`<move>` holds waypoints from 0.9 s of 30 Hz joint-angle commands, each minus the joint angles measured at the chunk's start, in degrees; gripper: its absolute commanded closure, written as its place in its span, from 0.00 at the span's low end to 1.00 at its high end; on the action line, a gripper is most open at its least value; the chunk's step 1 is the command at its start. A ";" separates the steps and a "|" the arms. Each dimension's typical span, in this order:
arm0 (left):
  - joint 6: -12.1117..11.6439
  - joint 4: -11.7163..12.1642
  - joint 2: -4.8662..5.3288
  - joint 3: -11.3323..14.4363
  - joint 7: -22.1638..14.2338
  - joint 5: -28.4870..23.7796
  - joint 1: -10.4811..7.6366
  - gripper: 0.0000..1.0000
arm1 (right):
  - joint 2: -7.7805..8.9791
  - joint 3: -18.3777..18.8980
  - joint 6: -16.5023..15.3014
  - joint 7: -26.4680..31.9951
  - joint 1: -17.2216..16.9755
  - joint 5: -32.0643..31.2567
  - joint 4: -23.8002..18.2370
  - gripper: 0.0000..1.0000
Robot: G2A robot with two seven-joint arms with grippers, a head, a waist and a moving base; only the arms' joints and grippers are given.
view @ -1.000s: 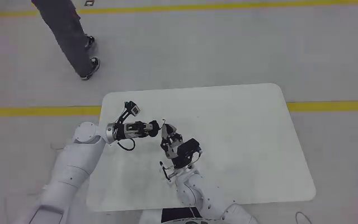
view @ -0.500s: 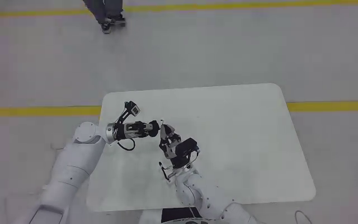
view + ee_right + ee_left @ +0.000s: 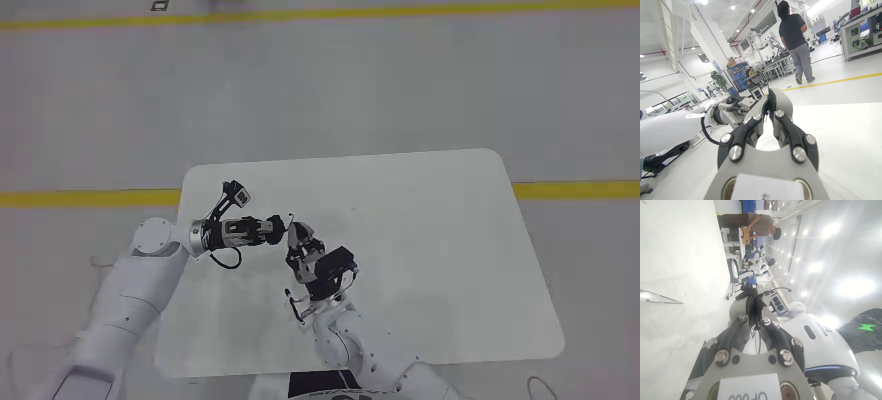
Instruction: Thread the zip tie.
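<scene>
Meeting above the white table's (image 3: pixel 430 200) left side, the left gripper (image 3: pixel 753 298) and right gripper (image 3: pixel 769 106), both pinched shut on the thin black zip tie (image 3: pixel 765 116), have barely shifted in a second, suggesting the threading remains in fine alignment.

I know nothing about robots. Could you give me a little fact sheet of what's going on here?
Surface: white table
Left pincer: shut, tip to tip with the other one
Right pincer: shut on a thin black zip tie
Where: above the table, toward the robot's left side
Unclear: whether the tie is gripped from both sides
</scene>
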 commanded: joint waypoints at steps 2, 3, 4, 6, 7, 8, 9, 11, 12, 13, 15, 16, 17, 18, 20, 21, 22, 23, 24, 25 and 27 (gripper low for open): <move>0.00 0.00 0.00 0.00 0.00 0.00 0.00 1.00 | 0.00 -0.04 0.06 0.27 0.02 -0.04 0.02 1.00; 0.00 0.00 0.00 0.00 0.00 0.00 0.00 1.00 | 0.01 -0.05 0.06 0.35 0.02 -0.05 0.04 1.00; 0.00 0.00 0.00 0.00 0.00 0.00 0.00 1.00 | 0.01 -0.07 0.05 0.44 0.03 -0.08 0.06 1.00; 0.00 0.00 0.00 0.00 0.00 0.00 0.00 1.00 | 0.02 -0.10 0.04 0.61 0.05 -0.12 0.08 1.00; 0.00 0.00 0.00 0.00 0.00 0.00 0.00 1.00 | 0.02 -0.12 0.04 0.69 0.06 -0.14 0.08 1.00; 0.00 0.00 0.00 0.00 0.00 0.00 0.00 1.00 | 0.02 -0.13 0.05 0.74 0.06 -0.17 0.08 1.00; 0.00 0.00 0.00 0.00 0.00 0.00 0.00 1.00 | 0.03 -0.14 0.04 0.80 0.07 -0.18 0.06 1.00; 0.00 0.00 0.00 0.00 0.00 0.00 0.00 1.00 | 0.03 -0.15 0.06 0.90 0.07 -0.22 0.05 1.00; 0.00 0.00 0.00 0.00 0.00 0.00 0.00 1.00 | 0.03 -0.15 0.07 0.94 0.07 -0.21 0.05 1.00; 0.00 0.00 0.00 0.00 0.00 0.00 0.00 1.00 | 0.03 -0.15 0.08 0.98 0.07 -0.19 0.04 1.00; 0.00 0.00 0.00 0.00 0.00 0.00 0.00 1.00 | 0.03 -0.16 0.11 1.05 0.08 -0.22 0.03 1.00; 0.00 0.00 0.00 0.00 0.00 0.00 0.00 1.00 | 0.03 -0.16 0.11 1.05 0.08 -0.22 0.02 1.00; 0.00 0.00 0.00 0.00 0.00 0.00 0.00 1.00 | 0.02 -0.16 0.09 1.00 0.08 -0.23 0.02 1.00; 0.00 0.00 0.00 0.00 0.00 0.00 0.00 1.00 | 0.02 -0.16 0.07 0.93 0.08 -0.21 0.02 1.00; 0.00 0.00 0.00 0.00 0.00 0.00 0.00 1.00 | 0.01 -0.17 0.01 0.80 0.10 -0.18 0.05 1.00; 0.00 0.00 0.00 0.00 0.00 0.00 0.00 1.00 | 0.00 -0.18 -0.02 0.77 0.11 -0.20 0.07 1.00; 0.00 0.00 0.00 0.00 0.00 0.00 0.00 1.00 | 0.00 -0.21 -0.03 0.79 0.13 -0.25 0.09 1.00; 0.00 0.00 0.00 0.00 0.00 0.00 0.00 1.00 | 0.00 -0.25 -0.02 0.87 0.15 -0.30 0.12 1.00; 0.00 0.00 0.00 0.00 0.00 0.00 0.00 1.00 | -0.01 -0.28 0.01 0.93 0.17 -0.36 0.15 1.00; 0.00 0.00 0.00 0.00 0.00 0.00 0.00 1.00 | -0.01 -0.29 0.05 0.94 0.18 -0.37 0.16 1.00; 0.00 0.00 0.00 0.00 0.00 0.00 0.00 1.00 | -0.02 -0.30 0.04 0.86 0.20 -0.30 0.21 1.00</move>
